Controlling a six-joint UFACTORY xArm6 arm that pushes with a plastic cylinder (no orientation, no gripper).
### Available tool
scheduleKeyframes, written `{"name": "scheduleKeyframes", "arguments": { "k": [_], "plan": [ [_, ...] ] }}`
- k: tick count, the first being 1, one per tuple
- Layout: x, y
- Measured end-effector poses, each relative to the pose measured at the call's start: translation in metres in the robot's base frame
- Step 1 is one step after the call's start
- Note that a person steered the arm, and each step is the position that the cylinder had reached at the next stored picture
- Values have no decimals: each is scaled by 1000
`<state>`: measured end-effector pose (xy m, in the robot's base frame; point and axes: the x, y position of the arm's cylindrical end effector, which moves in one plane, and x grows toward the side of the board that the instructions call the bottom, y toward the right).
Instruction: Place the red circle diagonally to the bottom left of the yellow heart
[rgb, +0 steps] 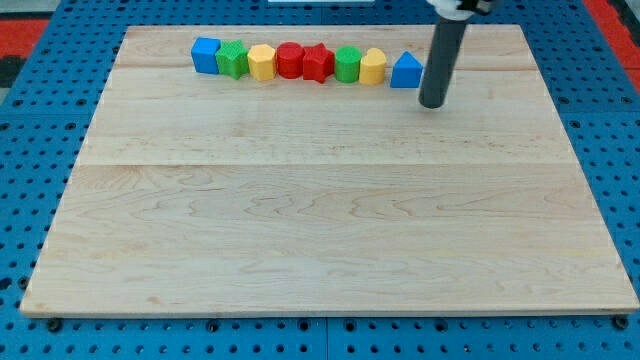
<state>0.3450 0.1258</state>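
Eight blocks in all (one row toward 12 o'clock): two blue (206, 54) (406, 71), two green (233, 59) (347, 65), two yellow (262, 62) (373, 68), two red (290, 60) (318, 62).

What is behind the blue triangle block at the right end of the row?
Behind the blue triangle only bare board shows, up to its far edge. My tip stands beside it on the view's right; the rod hides a strip of board there.

You've got a blue cube (206, 55), green star (233, 59), yellow hexagon (262, 62), red star (318, 62), green block (347, 64) and blue triangle (406, 71) rowed along the wooden board (320, 220) top; blue pegboard (40, 130) surrounds it.
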Motion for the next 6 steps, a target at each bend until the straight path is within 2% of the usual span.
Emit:
{"name": "scheduleKeyframes", "arguments": {
  "k": [3, 6],
  "plan": [
    [16, -14],
    [9, -32]
  ]
}}
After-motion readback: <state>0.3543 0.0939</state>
